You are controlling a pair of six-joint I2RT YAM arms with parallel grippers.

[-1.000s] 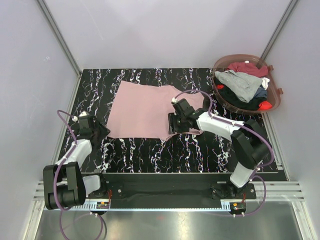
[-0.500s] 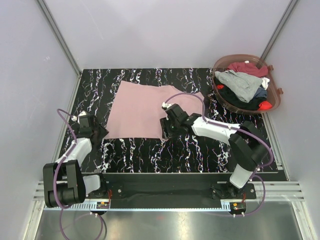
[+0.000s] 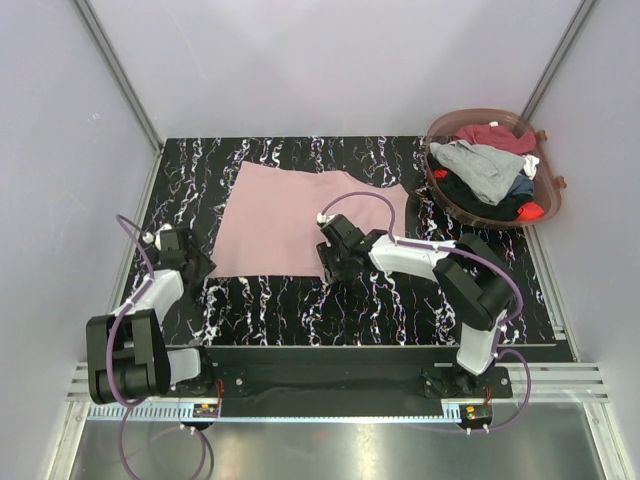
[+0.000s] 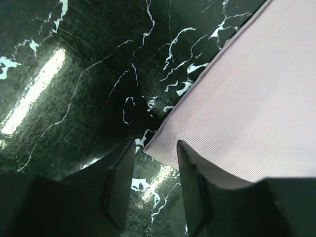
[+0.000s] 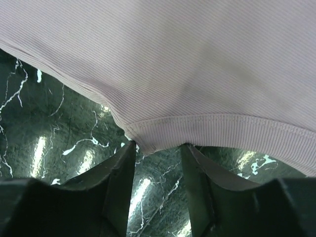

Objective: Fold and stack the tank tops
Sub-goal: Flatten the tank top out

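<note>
Black marble-patterned desk [image 3: 400, 300] with white veins fills my view, closed in by pale walls.

My left gripper [image 3: 190, 262] sits low at the pink tank top's near left corner. On its wrist camera the left gripper [image 4: 154, 185] has its jaws a little apart, with bare desk showing in the gap. The corner of the pink tank top [image 4: 247, 113] lies right at the mouth of that gap. I cannot tell whether either pad touches the cloth.

My right gripper [image 3: 335, 258] is at the near right edge of the same top. From its wrist view the right gripper [image 5: 157, 170] is likewise part open, and the ribbed hem of the pink tank top [image 5: 197, 64] dips down between the fingertips. Desk shows below the hem between the jaws, so I read it as not clamped.

From above, the pink tank top [image 3: 290, 215] lies spread flat across the middle of the desk, between the two arms.

At the far right corner stands a round brownish basket [image 3: 552, 195]. It holds a heap of other tops: grey [image 3: 485, 165] on top, maroon [image 3: 495, 135] behind it, black [image 3: 480, 195] beneath, and a bit of red [image 3: 530, 210] at the near rim. It is well apart from both grippers.
</note>
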